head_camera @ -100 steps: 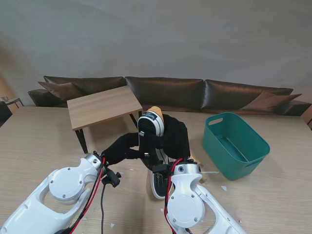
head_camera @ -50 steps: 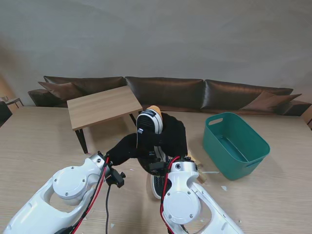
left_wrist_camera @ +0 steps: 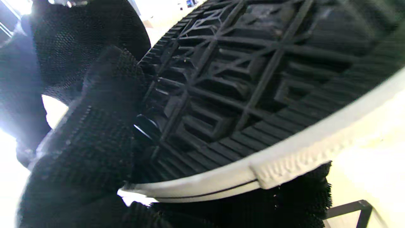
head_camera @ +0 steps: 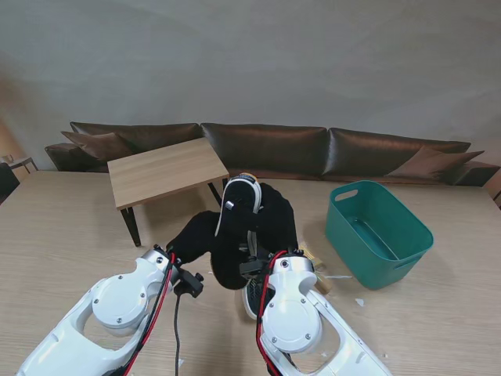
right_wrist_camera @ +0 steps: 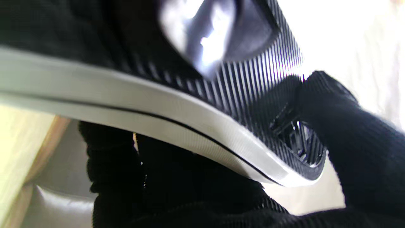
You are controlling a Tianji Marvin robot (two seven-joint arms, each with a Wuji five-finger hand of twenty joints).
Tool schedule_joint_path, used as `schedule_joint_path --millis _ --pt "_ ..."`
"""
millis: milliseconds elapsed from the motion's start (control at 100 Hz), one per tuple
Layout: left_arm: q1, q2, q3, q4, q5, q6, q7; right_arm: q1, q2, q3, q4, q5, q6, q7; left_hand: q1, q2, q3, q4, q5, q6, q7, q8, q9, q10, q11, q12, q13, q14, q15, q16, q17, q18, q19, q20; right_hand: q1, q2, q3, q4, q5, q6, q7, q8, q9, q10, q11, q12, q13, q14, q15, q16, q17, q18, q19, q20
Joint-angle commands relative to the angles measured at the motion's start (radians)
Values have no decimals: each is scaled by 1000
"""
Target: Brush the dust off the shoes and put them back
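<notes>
A black shoe (head_camera: 237, 205) with a white sole rim is held upright above the table between my two black-gloved hands, heel up. My left hand (head_camera: 196, 233) grips it from the left, and its fingers (left_wrist_camera: 104, 110) press on the black tread (left_wrist_camera: 240, 79). My right hand (head_camera: 279, 215) wraps the shoe from the right, with a fingertip (right_wrist_camera: 348, 133) on the sole's edge (right_wrist_camera: 177, 107). A second black shoe (head_camera: 252, 296) lies on the table nearer to me, mostly hidden by my right arm.
A green plastic tub (head_camera: 376, 231) stands at the right. A small wooden side table (head_camera: 160, 171) stands at the back left of the tabletop, before a dark sofa (head_camera: 313, 149). A tan object (head_camera: 315, 255) shows beside my right arm, and white scraps (head_camera: 358, 301) lie nearby.
The held shoe has turned so less of its tan inside shows, and it sits slightly lower. Both hands have stayed on it and both arms have shifted a little.
</notes>
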Motion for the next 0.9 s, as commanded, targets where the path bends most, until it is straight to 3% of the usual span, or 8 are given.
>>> schedule_joint_path --millis 0,60,260,570,890 --pt "9 -10 -8 -16 4 16 -4 -2 -5 -11 4 7 6 19 255 148 248 55 48 -65 93 12 75 -57 68 -6 113 -159 240 41 93 -46 131 -3 17 97 108 125 -51 -102 -58 14 -91 -17 6 -29 -46 4 -31 -30 -247 -35 -40 11" --pt "18 -10 -16 -21 20 30 3 2 -4 -9 11 10 15 25 260 148 251 56 50 -58 92 11 74 -49 69 -6 115 -166 248 38 104 -47 130 -9 -6 121 72 124 -129 -94 -81 -19 -155 -16 13 -71 -111 16 -43 -36 -307 -40 -61 -3" --pt "44 -15 -41 -23 41 61 30 12 -4 -2 28 15 27 29 268 145 259 59 53 -50 91 10 68 -35 72 3 114 -179 262 25 125 -51 117 -28 -56 168 -21 125 -346 -66 -67 -85 -342 -20 35 -99 -305 30 -76 -73 -441 -63 -154 -46" --pt "79 -25 -74 -17 75 122 81 25 -10 0 64 -4 18 1 276 149 261 59 52 -38 88 9 63 -25 72 10 112 -176 269 19 128 -42 108 -38 -85 199 -65 130 -411 -73 -23 -115 -406 -17 55 -113 -369 31 -77 -94 -476 -70 -182 -46" --pt "96 -39 -90 18 122 239 137 8 20 25 88 -43 -14 57 289 157 252 64 44 -24 86 18 53 -16 71 21 110 -173 278 23 117 -17 102 -35 -97 223 -66 134 -391 -81 -13 -128 -397 -12 56 -120 -359 35 -73 -101 -466 -68 -180 -43"
